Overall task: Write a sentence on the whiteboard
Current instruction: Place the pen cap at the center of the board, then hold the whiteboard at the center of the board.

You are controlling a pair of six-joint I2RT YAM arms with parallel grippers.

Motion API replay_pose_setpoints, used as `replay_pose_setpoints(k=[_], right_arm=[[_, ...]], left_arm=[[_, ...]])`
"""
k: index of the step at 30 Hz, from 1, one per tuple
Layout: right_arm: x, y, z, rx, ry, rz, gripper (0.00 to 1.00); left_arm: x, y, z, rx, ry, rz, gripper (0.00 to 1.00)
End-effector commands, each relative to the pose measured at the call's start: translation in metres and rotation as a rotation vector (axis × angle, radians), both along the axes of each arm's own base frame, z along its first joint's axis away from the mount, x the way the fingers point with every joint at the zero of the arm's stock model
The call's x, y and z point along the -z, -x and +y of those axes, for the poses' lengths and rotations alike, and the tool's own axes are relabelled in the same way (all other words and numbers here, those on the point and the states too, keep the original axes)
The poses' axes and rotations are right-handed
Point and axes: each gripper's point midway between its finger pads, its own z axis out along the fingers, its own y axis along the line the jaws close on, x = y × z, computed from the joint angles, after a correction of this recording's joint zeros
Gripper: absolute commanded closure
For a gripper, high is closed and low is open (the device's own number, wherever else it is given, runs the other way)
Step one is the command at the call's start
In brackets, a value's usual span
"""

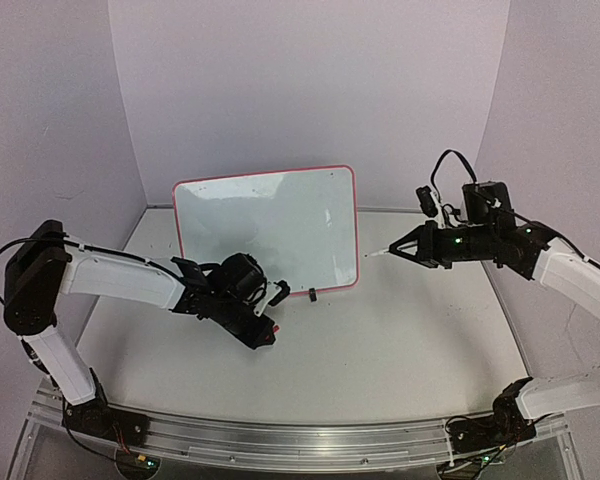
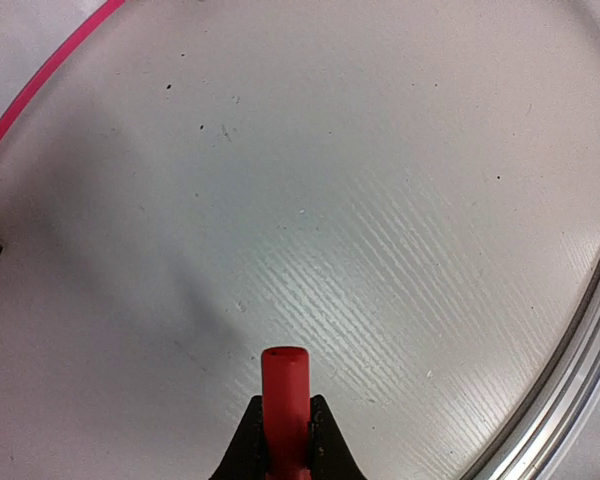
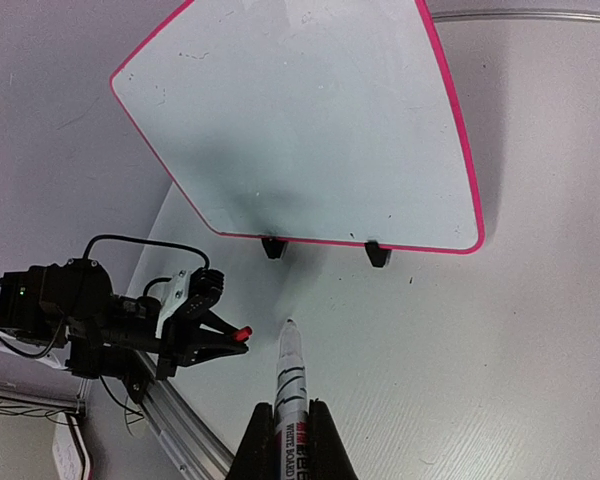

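even soft light, wrist-view edge distortion

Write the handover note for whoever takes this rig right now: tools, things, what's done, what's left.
Left tool: shut on the red cap, low over the table in front of the board.
Right tool: shut on the marker, which is uncapped; its tip points toward the whiteboard without touching it.
Whiteboard: stands on its feet at the back of the table, face blank.
Done: marker uncapped and gripped.
Left: the whole sentence, then probably recapping.
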Motion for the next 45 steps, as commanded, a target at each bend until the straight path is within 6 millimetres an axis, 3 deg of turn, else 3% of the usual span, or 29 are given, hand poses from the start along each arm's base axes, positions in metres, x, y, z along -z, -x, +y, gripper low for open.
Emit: replay_pose_setpoints(k=[1, 10, 21, 26, 31, 36, 42, 45], right_arm=[[0.000, -0.001, -0.009, 0.048, 0.017, -0.032, 1.00], [0.010, -0.002, -0.011, 0.052, 0.037, -0.018, 1.00], [0.011, -0.003, -0.012, 0.059, 0.042, -0.022, 1.00], [0.006, -0.002, -0.012, 0.060, 0.033, -0.030, 1.00], [-0.004, -0.003, -0.010, 0.072, 0.017, -0.056, 1.00], [-0.009, -0.006, 0.001, 0.063, -0.005, -0.074, 1.00], [-0.008, -0.007, 0.022, 0.037, 0.006, -0.090, 1.00], [-0.006, -0.005, 0.035, 0.021, 0.025, -0.098, 1.00]], left_arm=[[-0.006, -0.004, -0.023, 0.025, 0.014, -0.018, 0.96], [0.012, -0.008, -0.026, 0.017, -0.040, 0.005, 0.87], [-0.004, -0.015, -0.020, -0.028, -0.037, -0.042, 0.38], [-0.029, -0.018, -0.004, -0.067, -0.040, -0.092, 0.27], [-0.090, -0.034, 0.029, -0.144, 0.062, -0.164, 0.25], [-0.140, -0.066, 0.091, -0.292, 0.168, -0.202, 0.23], [-0.165, -0.114, 0.167, -0.538, 0.198, -0.259, 0.18], [-0.163, -0.134, 0.186, -0.626, 0.205, -0.262, 0.13]])
